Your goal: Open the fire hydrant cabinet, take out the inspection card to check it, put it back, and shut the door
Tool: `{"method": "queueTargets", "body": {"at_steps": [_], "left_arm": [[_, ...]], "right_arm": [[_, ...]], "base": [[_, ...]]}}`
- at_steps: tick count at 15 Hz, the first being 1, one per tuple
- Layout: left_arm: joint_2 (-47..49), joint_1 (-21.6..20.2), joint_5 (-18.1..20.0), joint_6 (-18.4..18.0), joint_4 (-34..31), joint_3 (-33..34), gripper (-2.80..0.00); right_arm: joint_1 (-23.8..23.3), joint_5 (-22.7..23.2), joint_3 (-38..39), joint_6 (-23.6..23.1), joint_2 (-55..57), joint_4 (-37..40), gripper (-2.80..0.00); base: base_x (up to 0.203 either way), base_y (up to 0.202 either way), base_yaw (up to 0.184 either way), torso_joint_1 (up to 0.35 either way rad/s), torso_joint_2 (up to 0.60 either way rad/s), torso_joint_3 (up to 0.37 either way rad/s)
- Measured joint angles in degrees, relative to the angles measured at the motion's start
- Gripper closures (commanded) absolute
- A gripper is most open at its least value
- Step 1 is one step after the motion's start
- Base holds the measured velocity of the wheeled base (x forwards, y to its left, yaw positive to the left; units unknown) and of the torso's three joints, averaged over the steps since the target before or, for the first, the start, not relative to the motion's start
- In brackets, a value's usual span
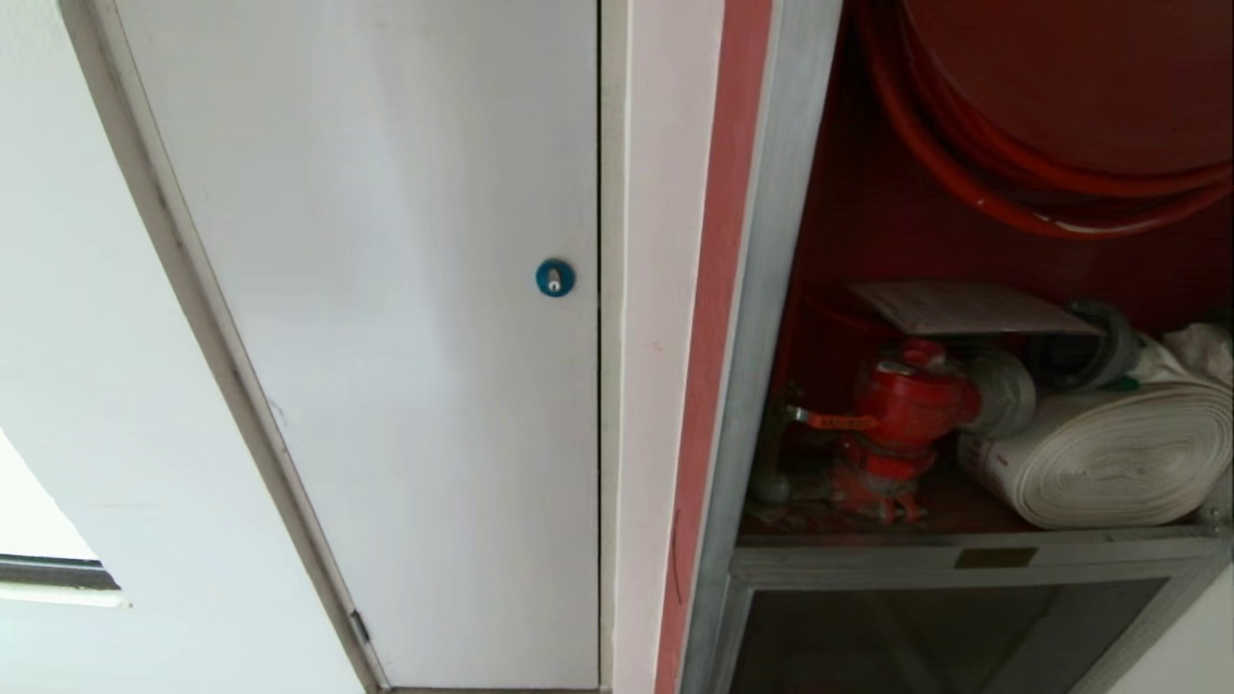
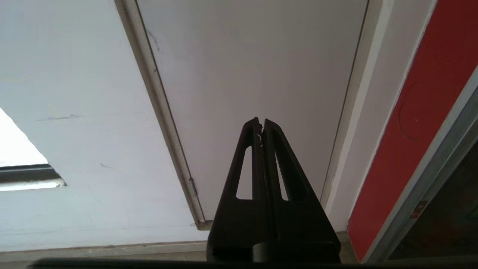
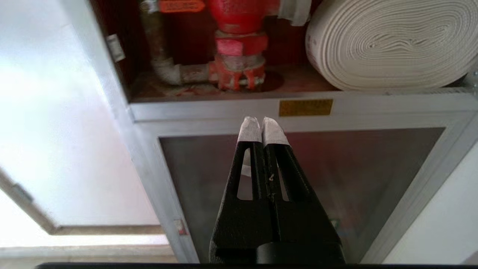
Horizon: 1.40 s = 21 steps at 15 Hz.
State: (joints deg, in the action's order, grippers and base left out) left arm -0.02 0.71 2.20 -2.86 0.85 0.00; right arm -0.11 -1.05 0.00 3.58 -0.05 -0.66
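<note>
Inspection card (image 1: 969, 306) above right fingers (image 3: 274, 132)

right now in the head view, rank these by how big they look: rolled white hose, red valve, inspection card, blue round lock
1. rolled white hose
2. inspection card and red valve: look much alike, and the card is seen at a slant, so no ranking between them
3. blue round lock, clearly the smallest
</note>
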Motion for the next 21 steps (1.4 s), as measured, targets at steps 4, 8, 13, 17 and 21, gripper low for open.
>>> {"method": "queueTargets", "body": {"at_steps": [4, 8, 13, 17, 21], "left_arm": [[0.0, 0.0, 0.0, 0.0, 0.0, 0.0, 0.0], [0.0, 0.0, 0.0, -0.2, 0.0, 0.0, 0.0], [0.0, 0.0, 0.0, 0.0, 0.0, 0.0, 0.0], [0.0, 0.0, 0.0, 0.0, 0.0, 0.0, 0.0], [0.0, 0.0, 0.0, 0.0, 0.0, 0.0, 0.0]], "right_arm": [[0.0, 0.0, 0.0, 0.0, 0.0, 0.0, 0.0], [0.0, 0.0, 0.0, 0.0, 0.0, 0.0, 0.0], [0.0, 0.0, 0.0, 0.0, 0.0, 0.0, 0.0], [0.0, 0.0, 0.0, 0.0, 0.0, 0.0, 0.0], [0.0, 0.0, 0.0, -0.1, 0.0, 0.0, 0.0]], "base": [[0.196, 0.0, 0.0, 0.003, 0.0, 0.003], [0.192, 0.0, -0.002, 0.003, 0.0, 0.003], [0.038, 0.0, 0.0, 0.0, 0.0, 0.0], [0.0, 0.0, 0.0, 0.0, 0.0, 0.0], [0.0, 0.0, 0.0, 0.0, 0.0, 0.0]]}}
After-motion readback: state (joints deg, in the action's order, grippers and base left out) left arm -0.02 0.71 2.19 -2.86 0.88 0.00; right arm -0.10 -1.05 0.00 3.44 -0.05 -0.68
